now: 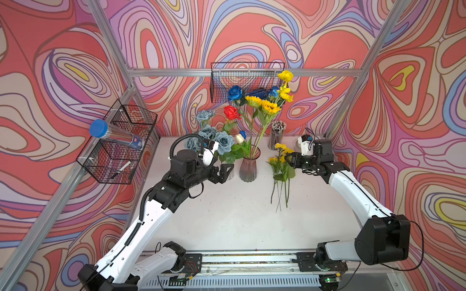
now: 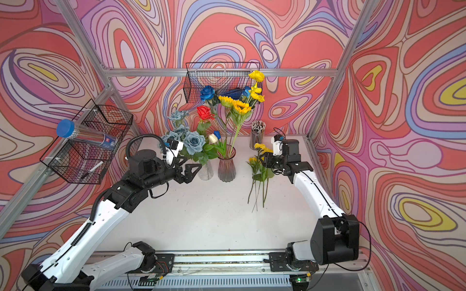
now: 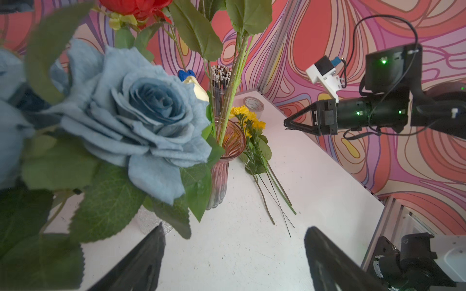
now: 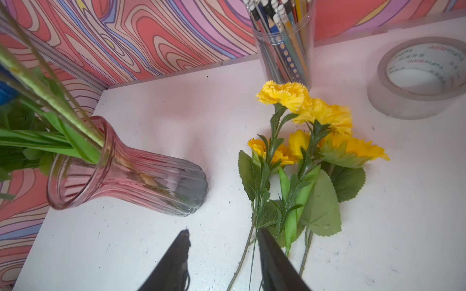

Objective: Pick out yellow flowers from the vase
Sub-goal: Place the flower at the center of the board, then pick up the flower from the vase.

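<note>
**Yellow stems half sorted; both claws empty**

Nearest, the left claw (image 1: 225,172) is spread wide with nothing in it, just beside a clear vase of pale blue roses (image 1: 223,142). The right claw (image 4: 223,230) hangs low over the tabletop (image 1: 227,221), jaws apart and empty, one finger above the upper stems of the laid-out yellow flowers (image 4: 302,126). That bunch of ruffled blooms, a bud and a sunflower lies flat beside the pink ribbed vase (image 4: 126,181).

More yellow stands in that vase: sunflowers (image 1: 264,104) and, higher, yellow carnations (image 1: 285,75), mixed with a red rose (image 1: 232,112), blue roses and a white tulip (image 1: 239,138).

The next job looks like fetching another yellow stem. It would be best to grip one stem below the head and above the rim, then draw it out along its own lean. The glass vase looks light, so the left claw could steady it. Tangled leaves could drag a rose out too.

Farther back stand a pencil cup (image 4: 285,50) and a tape roll (image 4: 423,75). The print inside the roll's core is not legible, nor is the label on the blue-capped tube (image 1: 113,136).
</note>
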Robot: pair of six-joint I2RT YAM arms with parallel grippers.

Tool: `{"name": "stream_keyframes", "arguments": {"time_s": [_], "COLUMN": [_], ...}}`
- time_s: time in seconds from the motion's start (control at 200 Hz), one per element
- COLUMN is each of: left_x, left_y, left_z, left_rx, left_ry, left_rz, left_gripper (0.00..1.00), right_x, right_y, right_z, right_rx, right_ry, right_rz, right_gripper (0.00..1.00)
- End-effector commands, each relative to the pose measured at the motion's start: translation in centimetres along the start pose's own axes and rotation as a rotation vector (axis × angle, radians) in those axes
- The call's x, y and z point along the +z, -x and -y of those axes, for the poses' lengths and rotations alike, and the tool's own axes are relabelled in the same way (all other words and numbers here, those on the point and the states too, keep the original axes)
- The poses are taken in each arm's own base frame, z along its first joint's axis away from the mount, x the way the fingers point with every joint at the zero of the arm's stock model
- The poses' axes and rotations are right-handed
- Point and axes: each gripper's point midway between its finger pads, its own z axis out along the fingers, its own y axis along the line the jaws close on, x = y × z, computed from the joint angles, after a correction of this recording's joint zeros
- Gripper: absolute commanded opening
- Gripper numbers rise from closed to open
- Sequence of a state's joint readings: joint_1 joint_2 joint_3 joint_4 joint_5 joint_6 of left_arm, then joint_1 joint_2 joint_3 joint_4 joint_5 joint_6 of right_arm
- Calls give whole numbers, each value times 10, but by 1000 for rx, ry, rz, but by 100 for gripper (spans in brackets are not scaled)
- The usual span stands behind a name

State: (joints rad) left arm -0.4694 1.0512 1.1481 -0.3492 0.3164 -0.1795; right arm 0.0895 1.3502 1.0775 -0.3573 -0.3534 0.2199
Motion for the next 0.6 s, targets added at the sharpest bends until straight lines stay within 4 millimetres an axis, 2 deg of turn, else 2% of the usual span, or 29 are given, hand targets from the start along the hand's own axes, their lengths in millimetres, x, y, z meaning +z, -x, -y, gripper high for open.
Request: {"name": "stream_keyframes", "arguments": {"time_s": [0.0, 0.366, 0.596], "left_x": [1, 16, 47], "left_y": [23, 78, 102], "left_z": [3, 22, 27], "left_rx": [13, 78, 96], "left_ry": [-6, -27, -19], "left_rz": [30, 91, 93], "left_gripper": [87, 87, 86], "right_x": [-9, -15, -17], "right_y": [18, 20, 21], "right_z": [-3, -5, -6], "right_rx": [-51, -58, -60], "right_ry": [-5, -2, -2], "right_rz": [127, 142, 152], "right_gripper": [49, 52, 53]}}
